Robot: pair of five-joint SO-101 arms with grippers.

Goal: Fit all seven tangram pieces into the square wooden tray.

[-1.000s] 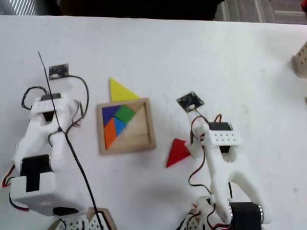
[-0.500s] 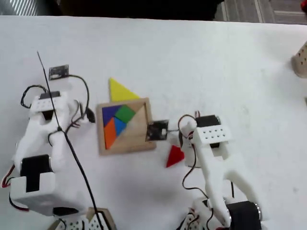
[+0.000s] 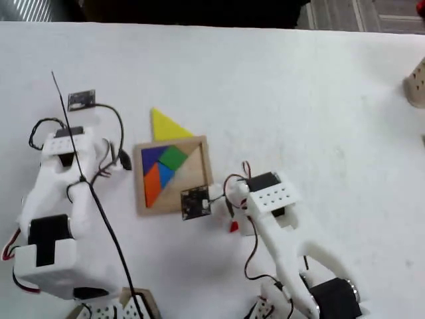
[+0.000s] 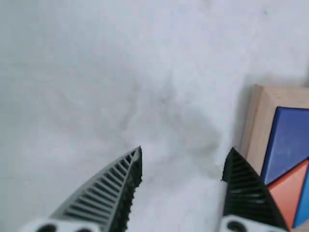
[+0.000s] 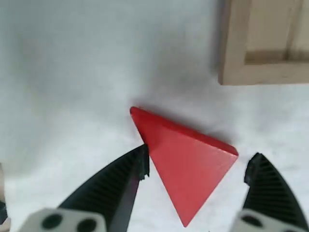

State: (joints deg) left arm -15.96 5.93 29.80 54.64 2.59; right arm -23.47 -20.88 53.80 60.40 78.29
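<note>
The square wooden tray [image 3: 207,174] lies mid-table and holds blue, green and orange pieces [image 3: 161,170] in its left half. A yellow triangle [image 3: 166,125] rests on the table just behind the tray. The red triangle [image 5: 186,166] lies flat on the table, and my right gripper [image 5: 195,166] stands open with a finger on either side of it, near the tray corner [image 5: 241,72]. In the high view only a red tip [image 3: 234,226] shows under the right arm. My left gripper [image 4: 183,166] is open over bare table beside the tray's left rim [image 4: 252,121].
A small dark board [image 3: 81,100] lies at the back left with cables running to the left arm. A pale perforated object [image 3: 416,82] stands at the right edge. White table stretches behind and right of the tray.
The right arm swung left and down over the red triangle, so its camera board now sits at the tray's front right corner and the triangle is mostly covered. The left arm stayed put.
</note>
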